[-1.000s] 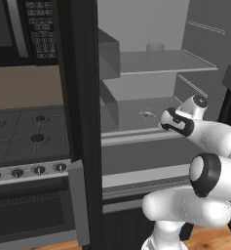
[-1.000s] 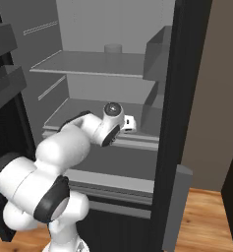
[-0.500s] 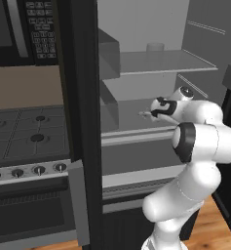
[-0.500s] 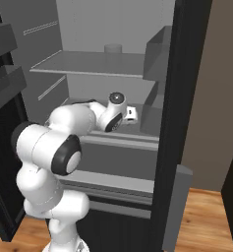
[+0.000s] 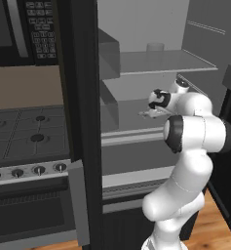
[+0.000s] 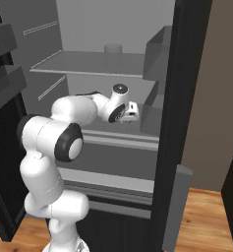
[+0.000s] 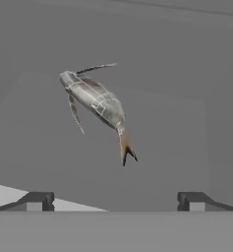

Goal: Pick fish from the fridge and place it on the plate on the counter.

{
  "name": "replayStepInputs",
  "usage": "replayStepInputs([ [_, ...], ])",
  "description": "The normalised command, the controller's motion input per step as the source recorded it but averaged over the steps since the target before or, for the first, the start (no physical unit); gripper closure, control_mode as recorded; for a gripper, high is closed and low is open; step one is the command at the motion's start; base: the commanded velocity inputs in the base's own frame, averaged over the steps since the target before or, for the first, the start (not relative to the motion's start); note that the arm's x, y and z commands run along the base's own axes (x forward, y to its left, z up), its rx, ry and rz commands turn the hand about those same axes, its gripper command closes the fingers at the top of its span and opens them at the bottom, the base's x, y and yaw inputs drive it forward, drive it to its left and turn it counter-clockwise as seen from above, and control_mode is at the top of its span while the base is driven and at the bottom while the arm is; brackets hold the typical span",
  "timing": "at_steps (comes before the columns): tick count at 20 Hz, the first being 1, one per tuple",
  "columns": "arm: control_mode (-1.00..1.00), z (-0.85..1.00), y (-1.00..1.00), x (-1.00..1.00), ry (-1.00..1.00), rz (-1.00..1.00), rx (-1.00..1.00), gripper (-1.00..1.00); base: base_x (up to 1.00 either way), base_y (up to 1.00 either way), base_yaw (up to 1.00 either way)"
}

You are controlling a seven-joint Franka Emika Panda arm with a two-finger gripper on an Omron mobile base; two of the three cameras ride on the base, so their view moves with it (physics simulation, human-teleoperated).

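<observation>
Grey shelves line the open fridge [image 5: 136, 58], and we see the fish [image 7: 96, 101] lying on its middle shelf, tail toward five o'clock in the hand view. Our fingers [image 7: 37, 201] stand wide apart and empty, short of the fish. A pale cup [image 6: 113, 48] sits on the upper shelf.

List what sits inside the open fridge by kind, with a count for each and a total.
Fish: 1
Pale cylindrical container on the upper shelf: 1
Total: 2
</observation>
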Motion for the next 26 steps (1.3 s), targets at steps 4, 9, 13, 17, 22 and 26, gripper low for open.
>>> replayStepInputs([
  [4,-1.0,0.0,0.24,0.03,0.03,0.01,0.0,-1.0,0.0,0.0,0.0],
  [9,-1.0,0.0,0.26,0.0,0.0,0.06,0.0,-1.0,0.0,0.0,0.0],
  [13,-1.0,-0.03,0.26,0.0,0.0,0.07,0.0,-1.0,0.0,0.0,0.0],
  [17,-1.0,-0.04,0.12,0.07,0.0,0.06,0.0,-1.0,0.0,0.0,0.0],
  [22,-1.0,-0.11,0.01,0.2,-0.01,0.04,0.0,-1.0,0.0,0.0,0.0],
  [26,-1.0,-0.09,0.0,0.3,0.0,0.02,0.0,-1.0,0.0,0.0,0.0],
])
